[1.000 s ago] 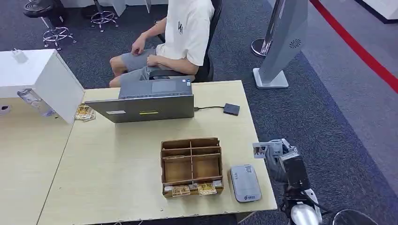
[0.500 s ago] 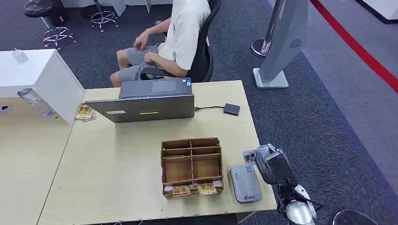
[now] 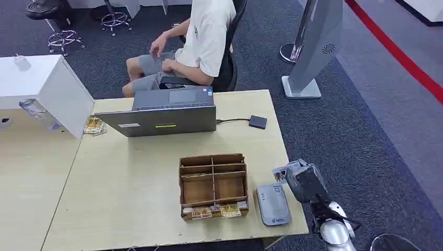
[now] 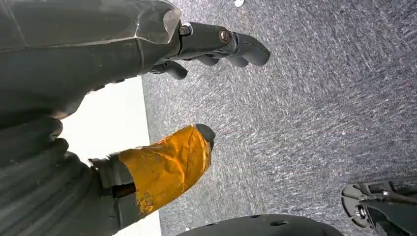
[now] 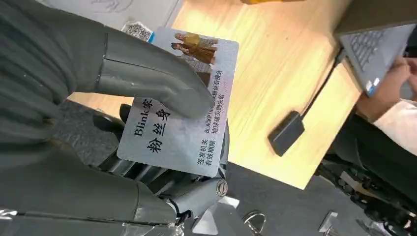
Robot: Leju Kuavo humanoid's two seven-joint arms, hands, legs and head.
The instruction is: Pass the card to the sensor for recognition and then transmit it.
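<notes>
While the right robot hand (image 3: 299,177) pinches the card (image 5: 182,98) just beside the grey reader (image 3: 272,204) on the bench (image 3: 130,183) — seemingly above its edge — the left robot hand (image 4: 147,98) hangs with fingers apart.

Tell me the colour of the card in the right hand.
Silvery grey card, dark lettering; clearest in right wrist view.

Room around the right hand at the desk's near right corner

The right hand (image 3: 299,179), pinching the card (image 5: 182,98), hangs at the desk (image 3: 130,209) edge just beside the grey sensor (image 3: 272,204); nothing stands between them. The wooden organizer (image 3: 213,184) blocks the sensor's left side. Bare desktop lies beyond toward the laptop (image 3: 163,112) and small black box (image 3: 257,122).
</notes>
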